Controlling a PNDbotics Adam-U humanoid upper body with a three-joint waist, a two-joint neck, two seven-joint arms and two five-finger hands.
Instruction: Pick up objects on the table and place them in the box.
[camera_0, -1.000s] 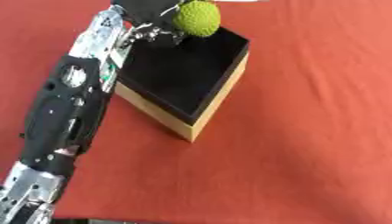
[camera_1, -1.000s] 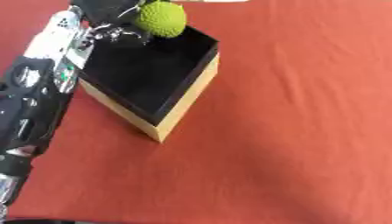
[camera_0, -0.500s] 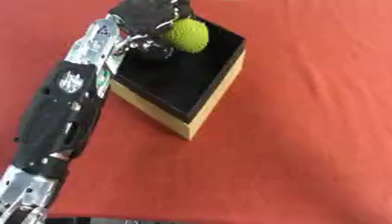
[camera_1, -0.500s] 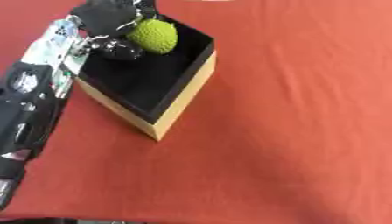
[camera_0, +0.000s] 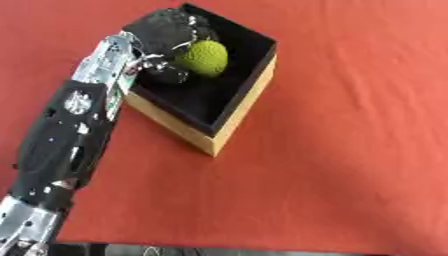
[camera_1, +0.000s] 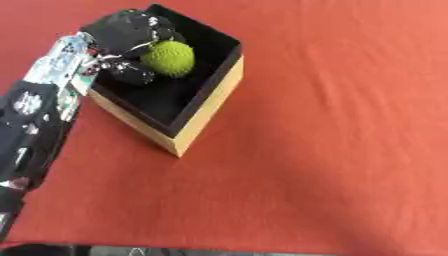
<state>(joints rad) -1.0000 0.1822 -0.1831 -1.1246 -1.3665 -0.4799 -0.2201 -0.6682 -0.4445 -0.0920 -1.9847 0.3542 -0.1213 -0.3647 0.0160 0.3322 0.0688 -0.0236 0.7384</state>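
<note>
A square box (camera_0: 236, 112) with tan wooden sides and a black inside sits on the red table at the upper left. My left hand (camera_0: 162, 35) reaches over the box from the left, its fingers curled round a bumpy yellow-green ball (camera_0: 203, 57). The ball hangs inside the box's opening, near its middle. Whether it touches the black floor I cannot tell. My left arm (camera_0: 74, 130) runs along the view's left side down to the lower corner. My right hand shows in neither view.
The red cloth (camera_0: 350, 150) covers the table to the right of and below the box. The table's front edge (camera_0: 219, 246) runs along the bottom of the view.
My left hand has lowered the green ball from above the box's far corner down into the box's opening. The box has stayed at nearly the same place in the picture.
</note>
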